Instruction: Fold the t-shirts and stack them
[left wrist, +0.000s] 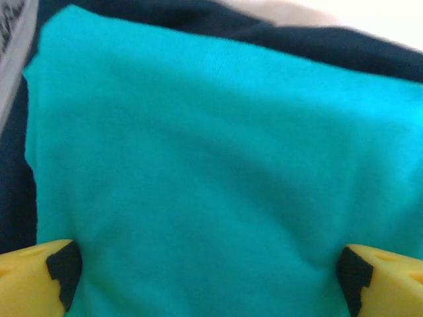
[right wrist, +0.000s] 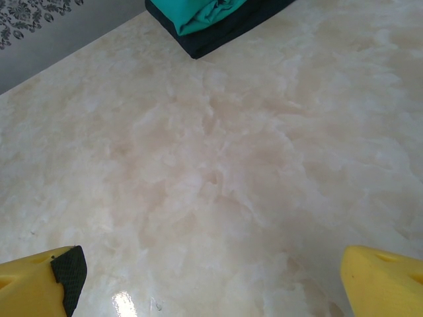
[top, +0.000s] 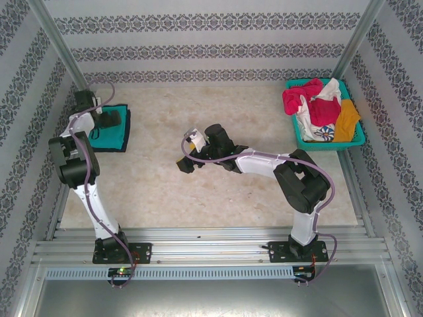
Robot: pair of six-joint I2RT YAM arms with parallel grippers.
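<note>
the top shirt is plain teal and the shirt under it is dark navy, on a table of cream with a pale marbled pattern. the basket is teal too, and it holds a magenta shirt, an orange shirt and a white shirt with a small colourful print. the walls are white with bands of dark grey floral pattern, the arms are white and black with lilac cables, and the left gripper has yellow fingers with black pads.
</note>
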